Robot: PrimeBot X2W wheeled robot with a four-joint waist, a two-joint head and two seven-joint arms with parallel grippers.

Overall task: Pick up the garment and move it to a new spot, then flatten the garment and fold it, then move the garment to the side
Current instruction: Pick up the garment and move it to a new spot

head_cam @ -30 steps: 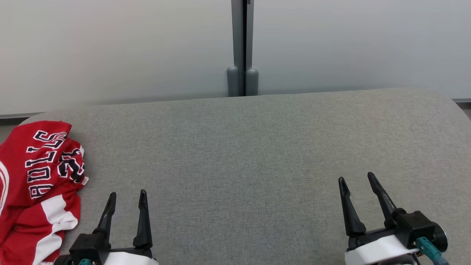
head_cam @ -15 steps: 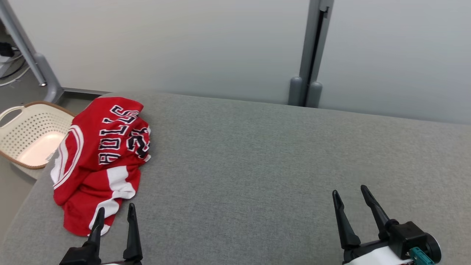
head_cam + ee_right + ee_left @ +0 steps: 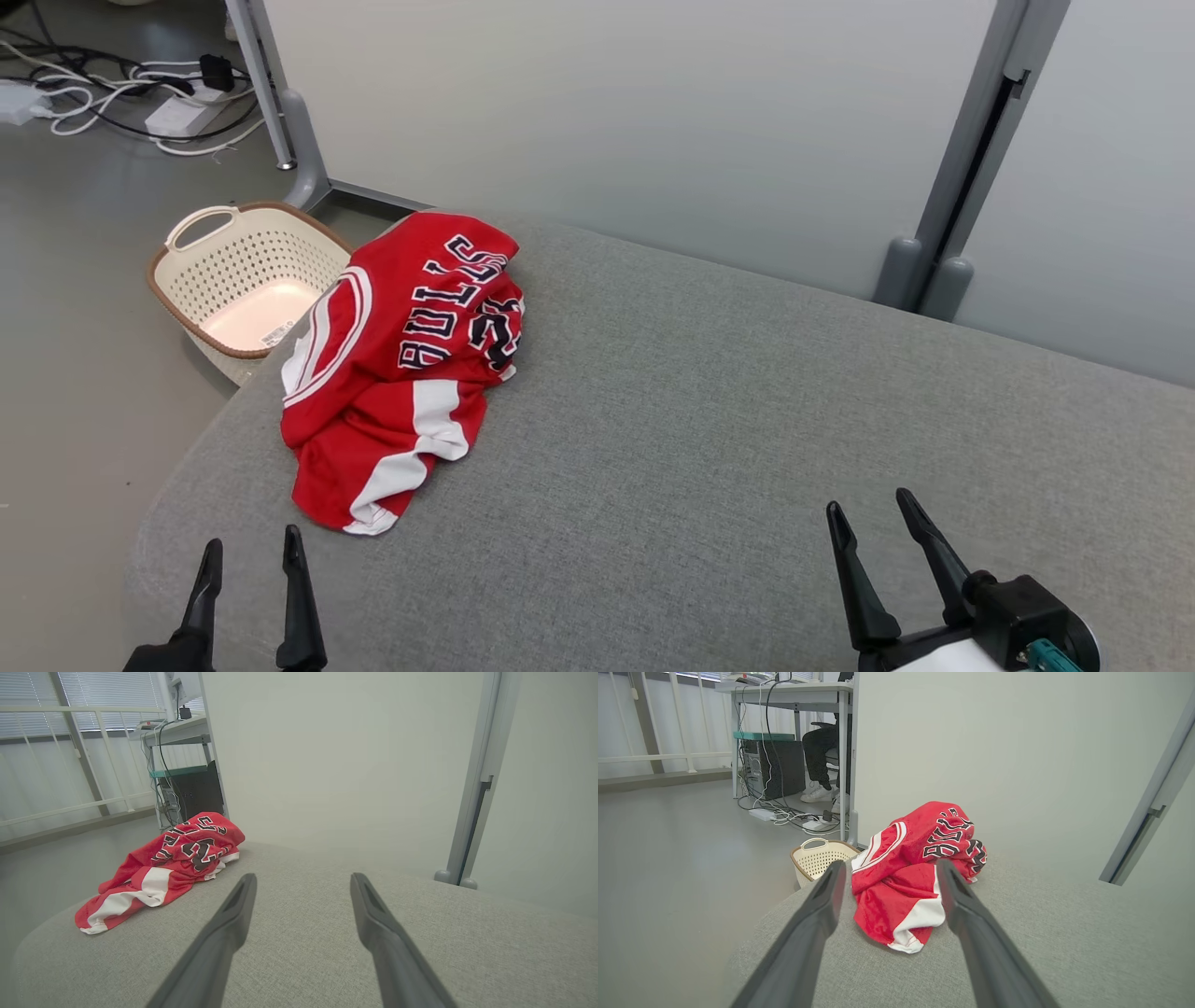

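One red garment [image 3: 392, 373], one basket [image 3: 245, 266]; left fingers [image 3: 297, 597] and right fingers [image 3: 856, 579] both spread wide, empty.

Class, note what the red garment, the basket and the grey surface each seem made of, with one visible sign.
Garment: soft cloth, perhaps polyester; crumpled folds, printed letters. Basket: likely moulded plastic, matte cream; perforated walls. Grey surface: woven fabric covering; fine flecked texture.
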